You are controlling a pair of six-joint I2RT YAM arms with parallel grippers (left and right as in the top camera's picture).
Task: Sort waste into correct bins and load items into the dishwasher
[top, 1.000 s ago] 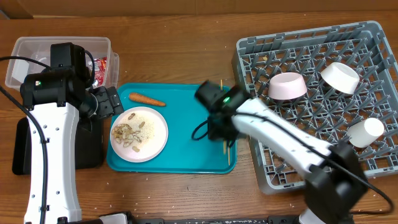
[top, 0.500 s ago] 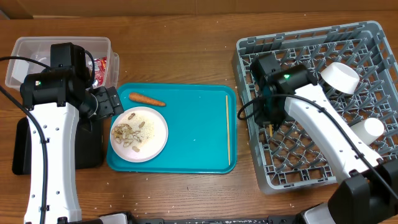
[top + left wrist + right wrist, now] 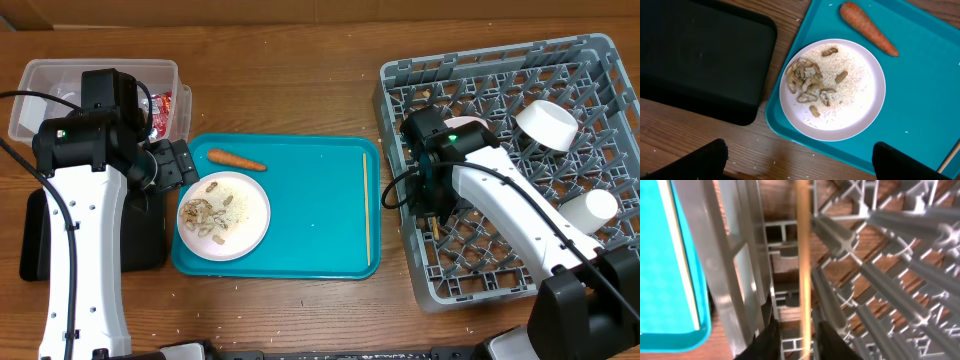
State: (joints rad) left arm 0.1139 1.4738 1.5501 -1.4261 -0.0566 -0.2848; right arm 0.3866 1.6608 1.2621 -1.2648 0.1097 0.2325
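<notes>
My right gripper [image 3: 434, 208] is low inside the grey dish rack [image 3: 500, 60], near its left wall, opening around a thin wooden chopstick [image 3: 804, 275] that runs between its fingers [image 3: 802, 341]. A second chopstick [image 3: 366, 205] lies on the teal tray. My left gripper [image 3: 800, 157] is wide open and empty, above the white-pink plate [image 3: 860, 110] of beige shell scraps [image 3: 807, 85]. The orange carrot [image 3: 869, 28] lies beyond the plate. The red wrapper [image 3: 160, 112] is in the clear tub [image 3: 95, 68]. The black tray [image 3: 700, 55] lies left of the plate.
The teal tray [image 3: 310, 220] holds the plate, carrot and loose chopstick. In the rack sit a white-pink bowl [image 3: 546, 122], a second bowl [image 3: 472, 125] partly hidden by my right arm, and a white cup [image 3: 588, 210]. Rack pegs [image 3: 880, 280] crowd around the right gripper.
My right gripper carried one chopstick from the teal tray across into the rack and is now at the rack's left side. The left arm has not moved.
</notes>
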